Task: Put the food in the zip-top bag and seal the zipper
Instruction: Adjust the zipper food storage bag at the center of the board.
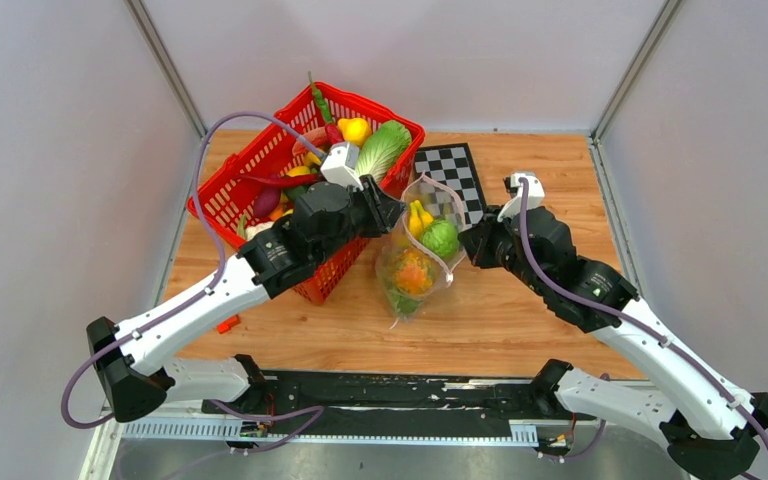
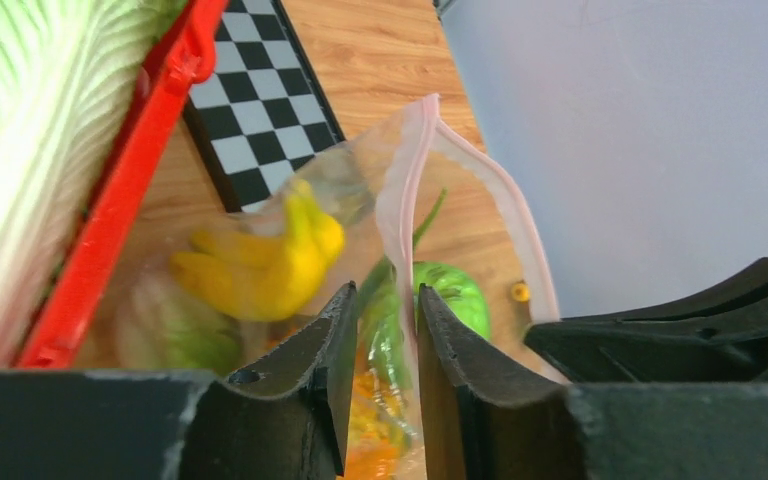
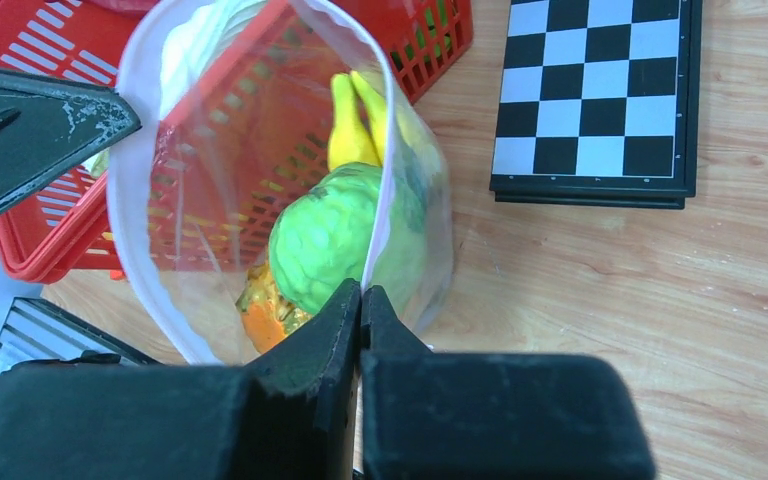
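Note:
The clear zip-top bag (image 1: pixel 406 297) lies on the wooden table beside the basket, mouth held open. Inside it are yellow bananas (image 1: pixel 418 215), a leafy green lettuce (image 1: pixel 441 239) and an orange pumpkin piece (image 1: pixel 412 270). My left gripper (image 1: pixel 395 213) is open, and its fingers (image 2: pixel 335 340) straddle the pale pink zipper strip (image 2: pixel 400 200) at the bag's left rim. My right gripper (image 1: pixel 468 245) is shut on the bag's right rim (image 3: pixel 363 288). The right wrist view shows the lettuce (image 3: pixel 320 240), the bananas (image 3: pixel 355 120) and the pumpkin (image 3: pixel 265 315) through the mouth.
A red mesh basket (image 1: pixel 260 165) at the back left holds more toy food, among them a pale cabbage (image 1: pixel 382 148) and a yellow lemon (image 1: pixel 356 128). A checkerboard (image 1: pixel 455 170) lies behind the bag. A small orange piece (image 1: pixel 228 323) lies near the left arm. Grey walls close off three sides.

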{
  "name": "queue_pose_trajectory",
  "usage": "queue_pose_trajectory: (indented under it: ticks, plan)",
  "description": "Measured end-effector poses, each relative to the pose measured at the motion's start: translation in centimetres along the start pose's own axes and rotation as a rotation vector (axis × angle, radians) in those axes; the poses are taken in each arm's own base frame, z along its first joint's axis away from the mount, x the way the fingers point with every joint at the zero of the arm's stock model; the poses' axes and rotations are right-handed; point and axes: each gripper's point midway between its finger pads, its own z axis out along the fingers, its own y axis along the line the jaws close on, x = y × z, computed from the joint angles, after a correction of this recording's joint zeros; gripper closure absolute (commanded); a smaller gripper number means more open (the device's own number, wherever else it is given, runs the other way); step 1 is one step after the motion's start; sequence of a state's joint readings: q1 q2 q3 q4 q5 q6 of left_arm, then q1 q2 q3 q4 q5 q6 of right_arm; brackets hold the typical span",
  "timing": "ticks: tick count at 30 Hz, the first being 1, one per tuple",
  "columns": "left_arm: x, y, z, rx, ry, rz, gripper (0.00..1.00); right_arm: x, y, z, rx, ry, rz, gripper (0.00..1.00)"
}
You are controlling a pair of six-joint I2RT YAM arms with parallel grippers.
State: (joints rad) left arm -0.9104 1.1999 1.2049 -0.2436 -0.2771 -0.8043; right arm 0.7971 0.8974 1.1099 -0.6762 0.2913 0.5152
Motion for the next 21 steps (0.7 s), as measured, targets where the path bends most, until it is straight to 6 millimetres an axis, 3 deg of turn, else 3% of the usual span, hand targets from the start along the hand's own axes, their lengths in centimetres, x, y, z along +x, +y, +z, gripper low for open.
queue_pose_trajectory:
  ticks: [5,11,15,21]
  plan:
    - [-0.7,0.7,-0.4,-0.026,-0.006,0.104,0.44,0.0,0.2,-0.1,-0.013,0.002,0.002,1.0]
    - [-2.4,-0.6,-1.3,0.004,-0.017,0.202,0.17,0.0,0.3,-0.1,-0.019,0.004,0.002,1.0]
    - [-2.2,-0.7,-1.5,0.027,0.008,0.263,0.01,0.1,0.3,-0.1,-0.019,0.005,0.002,1.0]
    - [-1.5,0.1,-2.0,0.016,0.048,0.345,0.0,0.1,0.4,0.0,-0.023,0.006,0.003,1.0]
